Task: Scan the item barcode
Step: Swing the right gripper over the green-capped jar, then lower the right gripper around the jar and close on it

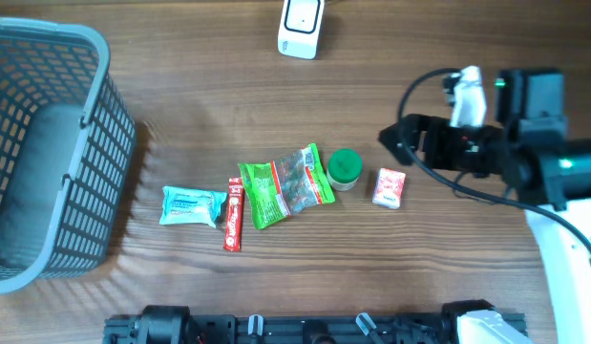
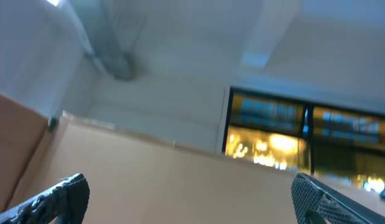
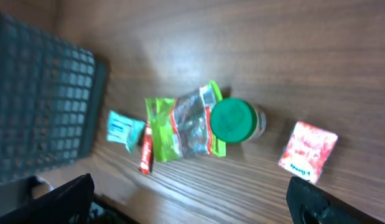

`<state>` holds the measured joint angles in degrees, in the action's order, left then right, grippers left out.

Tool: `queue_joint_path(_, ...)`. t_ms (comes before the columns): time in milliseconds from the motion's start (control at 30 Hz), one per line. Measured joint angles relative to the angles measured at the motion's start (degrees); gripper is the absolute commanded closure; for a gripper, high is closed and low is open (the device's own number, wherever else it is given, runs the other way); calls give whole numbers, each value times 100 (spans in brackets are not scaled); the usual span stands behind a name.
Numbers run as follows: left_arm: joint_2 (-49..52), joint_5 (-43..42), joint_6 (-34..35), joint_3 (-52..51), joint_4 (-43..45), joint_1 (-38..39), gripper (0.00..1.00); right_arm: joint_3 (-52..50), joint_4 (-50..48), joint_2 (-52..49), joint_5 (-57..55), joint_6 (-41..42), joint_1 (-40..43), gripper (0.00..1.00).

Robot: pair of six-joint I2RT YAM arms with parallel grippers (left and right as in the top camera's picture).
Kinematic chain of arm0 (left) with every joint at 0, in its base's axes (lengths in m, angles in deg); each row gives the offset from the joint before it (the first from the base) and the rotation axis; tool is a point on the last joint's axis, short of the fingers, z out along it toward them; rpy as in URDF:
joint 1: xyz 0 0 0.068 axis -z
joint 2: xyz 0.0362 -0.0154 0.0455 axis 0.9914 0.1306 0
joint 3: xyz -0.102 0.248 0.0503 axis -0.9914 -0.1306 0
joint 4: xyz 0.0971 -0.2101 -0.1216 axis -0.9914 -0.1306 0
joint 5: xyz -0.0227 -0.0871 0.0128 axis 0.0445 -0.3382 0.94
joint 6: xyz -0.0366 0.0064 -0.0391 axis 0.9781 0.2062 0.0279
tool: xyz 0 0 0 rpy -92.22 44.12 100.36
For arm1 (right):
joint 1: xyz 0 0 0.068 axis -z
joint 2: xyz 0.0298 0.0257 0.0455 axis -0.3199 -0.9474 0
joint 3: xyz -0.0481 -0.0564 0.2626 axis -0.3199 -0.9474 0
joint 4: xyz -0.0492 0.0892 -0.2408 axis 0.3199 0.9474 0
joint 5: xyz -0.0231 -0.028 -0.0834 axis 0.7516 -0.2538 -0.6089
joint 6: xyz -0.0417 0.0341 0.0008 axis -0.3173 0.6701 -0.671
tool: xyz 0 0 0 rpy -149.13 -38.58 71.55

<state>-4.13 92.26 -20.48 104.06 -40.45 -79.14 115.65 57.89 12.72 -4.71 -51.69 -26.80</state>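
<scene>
Overhead view: 5 items lie in a row near the centre of the wooden tabletop point(image 1: 448, 277). From left to right they are a light-blue packet point(image 1: 192, 205), a red stick sachet point(image 1: 234, 215), a green snack bag point(image 1: 284, 186), a green-lidded jar point(image 1: 345, 168) and a pink-and-white packet point(image 1: 390, 187). The sachet lies just beside the blue packet and the bag. The jar stands against the bag's right corner, and the pink-and-white packet lies just beside the jar without touching it. A white scanner point(image 1: 300, 27) stands at the far edge, well apart from the row. A grey mesh basket point(image 1: 99, 172) occupies the left side. The right arm point(image 1: 486, 139) reaches in from the right edge and hangs near the pink-and-white packet, touching no item. In the right wrist view, the 2 fingers point(image 3: 61, 199) appear in the lower corners. The right jaws stand fully apart and hold nothing, with the row on the tabletop beyond them. In the left wrist view, the camera faces upward toward a ceiling and lit windows. The left jaws are likewise spread wide, fingers point(image 2: 55, 198) in the lower corners, with nothing held.
</scene>
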Motion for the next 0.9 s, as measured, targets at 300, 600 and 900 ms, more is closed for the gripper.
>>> queue_joint_path(300, -55, -2, 2, -87, -192, 0, 0, 2, -155, -699, -1775, 1032, -1687, 0)
queue_joint_path(600, -557, 0, 2, -356, -122, -11, 0, 2, -693, -1921, -2636, 1720, -1764, 0)
queue_joint_path(900, -632, 0, 2, -422, -87, -11, 0, 2, -863, -2924, -2756, 1628, -1764, 0)
